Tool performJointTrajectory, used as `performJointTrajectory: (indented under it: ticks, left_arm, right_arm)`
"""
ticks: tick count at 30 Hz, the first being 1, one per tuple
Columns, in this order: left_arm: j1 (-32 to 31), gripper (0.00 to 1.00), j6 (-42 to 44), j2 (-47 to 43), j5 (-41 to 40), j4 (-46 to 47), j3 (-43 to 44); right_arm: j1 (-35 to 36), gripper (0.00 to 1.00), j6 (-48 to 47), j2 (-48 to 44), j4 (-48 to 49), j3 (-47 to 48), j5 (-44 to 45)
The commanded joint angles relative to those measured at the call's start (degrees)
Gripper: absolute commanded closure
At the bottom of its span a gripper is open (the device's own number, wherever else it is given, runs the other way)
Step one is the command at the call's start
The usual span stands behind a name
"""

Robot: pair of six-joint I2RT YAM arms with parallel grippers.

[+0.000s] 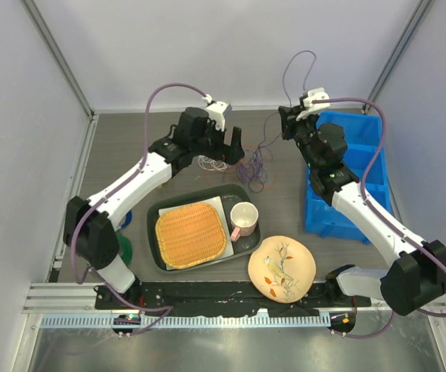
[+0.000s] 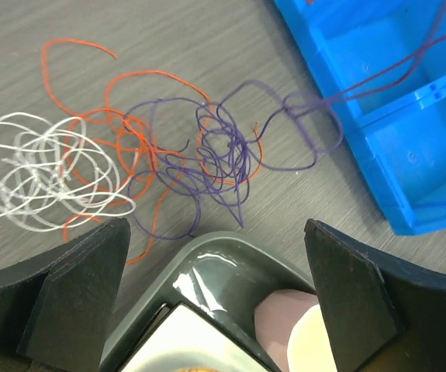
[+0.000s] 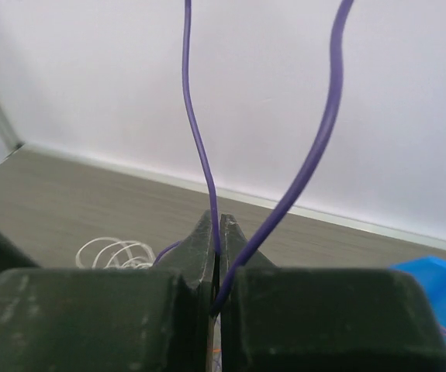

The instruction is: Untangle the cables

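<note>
The cables (image 2: 207, 155) lie bunched on the surface just behind the tray (image 2: 207, 246). The right hand (image 3: 216, 225), raised behind the tray's right corner, is pressed together on one purple strand (image 3: 198, 132) that runs down-left into the bunch. The left hand (image 2: 216, 226), spread and empty, hovers directly over the bunch and is the nearer one. The tray rim and mug (image 2: 281, 310) sit close beneath it.

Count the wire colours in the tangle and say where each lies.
3. White wire coiled on the left, orange wire looping in the middle, purple wire bunched on the right with a strand pinched in the right pincer. Same-coloured strands may be several wires.
</note>
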Motion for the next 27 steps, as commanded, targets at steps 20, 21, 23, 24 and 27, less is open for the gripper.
performJointTrajectory:
  ticks: [20, 21, 23, 24, 27]
  left_arm:
    - [-4.32, 0.00, -0.70, 25.76, 15.23, 17.08, 12.92]
    - [-4.76, 0.00, -0.96, 25.94, 15.68, 20.14, 12.39]
    - [-6.17, 0.00, -0.53, 26.12, 15.51, 22.88, 10.90]
    - [-7.13, 0.00, -0.53, 26.21, 14.46, 25.85, 10.37]
    - [-8.54, 0.00, -0.35, 26.65, 13.40, 29.12, 9.84]
  right_arm:
    - [-0.96, 0.99, 7.78, -6.51, -0.59, -2.40, 15.12]
    - [-0.96, 0.99, 7.78, -6.59, -0.68, -2.40, 14.95]
    - [-1.05, 0.99, 8.74, -6.77, -0.77, -2.49, 14.24]
    - [-1.14, 0.99, 8.92, -6.77, -0.77, -2.58, 13.72]
    - [-1.31, 0.99, 9.45, -7.38, -1.48, -2.49, 13.28]
